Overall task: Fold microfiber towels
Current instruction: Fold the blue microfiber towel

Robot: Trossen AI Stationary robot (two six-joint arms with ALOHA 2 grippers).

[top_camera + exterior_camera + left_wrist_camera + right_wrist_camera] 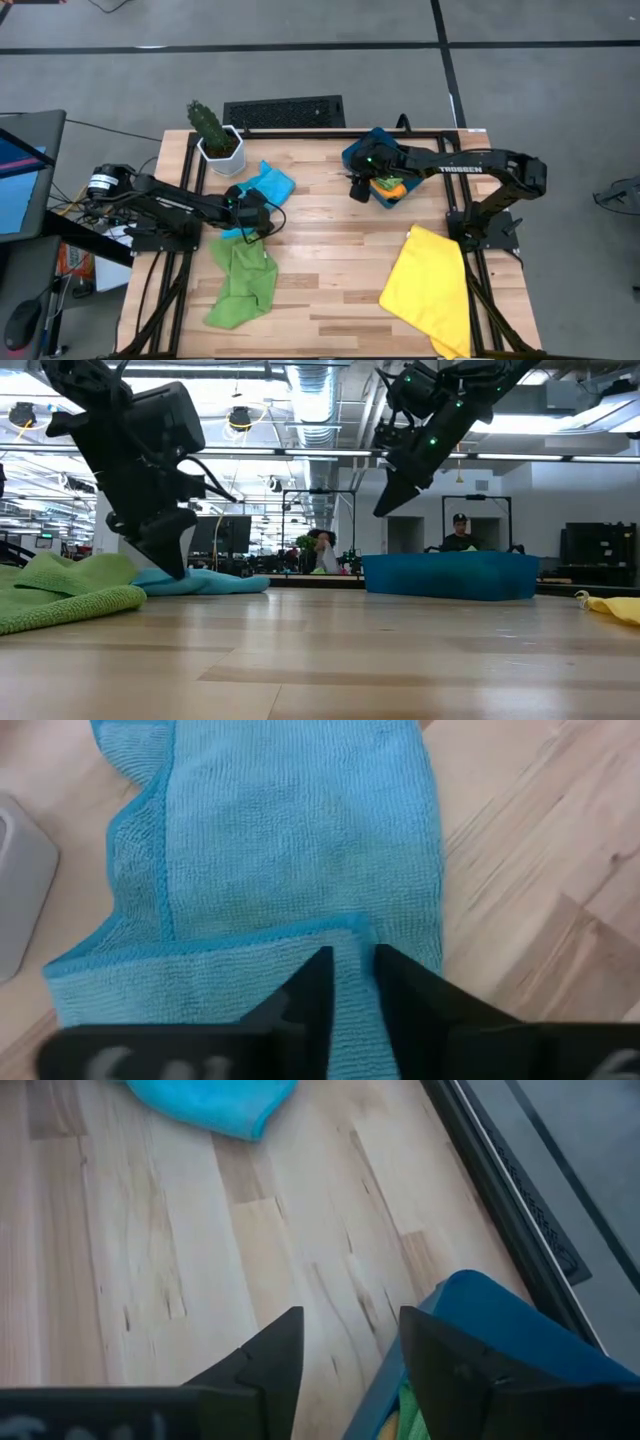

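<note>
A light blue towel [268,185] [205,582] [300,840] lies rumpled on the wooden table near its far left. My left gripper [255,212] [175,565] [353,960] is down on its near part, fingers close together with cloth between them. A green towel [243,285] [60,595] lies crumpled near the front left. A yellow towel [430,290] [612,607] is spread at the front right. My right gripper [358,192] [385,508] [350,1325] hangs open above the bare table beside the teal bin [372,150] [490,1320], which holds an orange towel [392,186]. My left gripper pinches the light blue towel between its two fingers, at the end of a hemmed edge [350,932] of the upper layer lying across the cloth. The fingers come slanting down from the table's left. The towel lies slack on the table.
A cactus in a white pot [215,140] [15,880] stands just beyond the blue towel at the far left. A black textured panel lies past the far edge. Bare wood [340,260] shows in the middle. People [460,535] sit in the room behind.
</note>
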